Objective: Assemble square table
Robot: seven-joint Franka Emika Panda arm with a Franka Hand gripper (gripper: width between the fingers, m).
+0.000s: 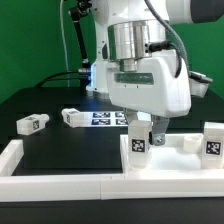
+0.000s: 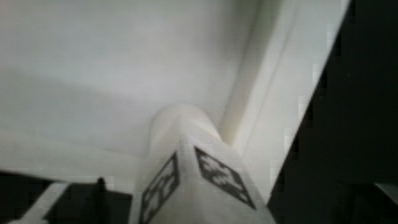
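Observation:
The white square tabletop (image 1: 178, 160) lies at the exterior view's lower right. My gripper (image 1: 148, 128) is open around a white leg (image 1: 138, 144) with a black-and-white tag, which stands upright at the tabletop's near-left corner. In the wrist view the leg (image 2: 199, 170) stands between my open jaws with a gap on each side, over the tabletop's flat surface (image 2: 107, 70) and beside its raised rim (image 2: 270, 70). Whether the leg's foot sits in a corner hole is hidden. Another leg (image 1: 213, 141) stands upright at the tabletop's right side. Two loose legs (image 1: 32, 123) (image 1: 72, 117) lie on the black table to the left.
The marker board (image 1: 108, 118) lies behind my arm. Low white border strips run along the left (image 1: 12, 155) and the front (image 1: 70, 186) of the black table. A black cable and a stand rise at the back left.

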